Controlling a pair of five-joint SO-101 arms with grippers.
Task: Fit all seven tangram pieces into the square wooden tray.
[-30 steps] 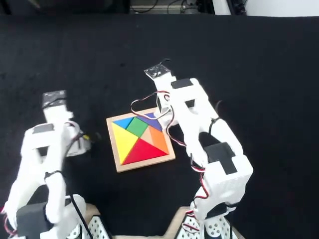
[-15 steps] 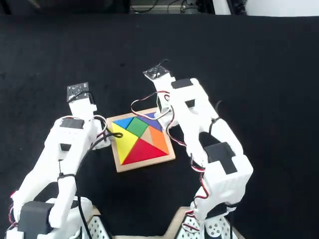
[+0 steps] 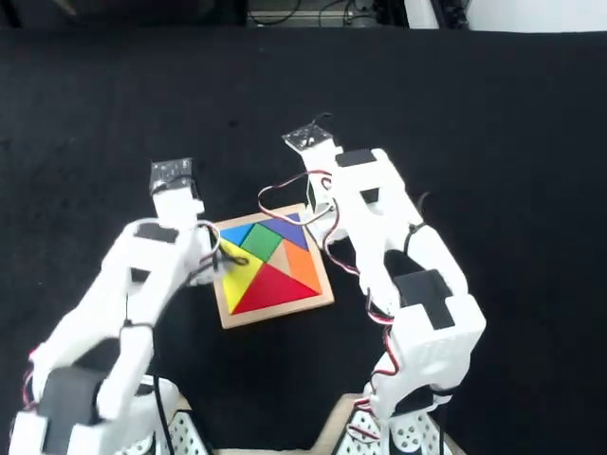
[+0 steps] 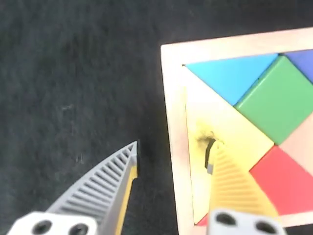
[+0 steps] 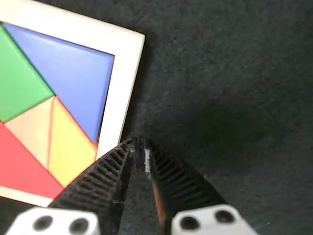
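Observation:
The square wooden tray [image 3: 276, 311] lies mid-table with coloured tangram pieces nearly filling it: yellow triangle [image 3: 241, 276], red triangle [image 3: 275, 285], orange parallelogram [image 3: 304, 264], green square [image 3: 263, 239]. My left gripper [image 4: 171, 154] is open and straddles the tray's left rim [image 4: 172, 122]. One finger [image 4: 124, 164] is over the black cloth, the other over the yellow triangle [image 4: 225, 122]. My right gripper [image 5: 139, 144] is shut with nothing in it, its tips on the cloth just outside the tray's rim [image 5: 120, 93], beside the purple-blue piece [image 5: 73, 81].
Black cloth [image 3: 493, 142] covers the whole table, with open room all around the tray. Both arm bases stand at the near edge, and loose cables hang from the right arm over the tray's far corner [image 3: 285, 194].
The left arm swung in from the left, and its gripper now reaches the tray's left rim. The right arm shifted only slightly.

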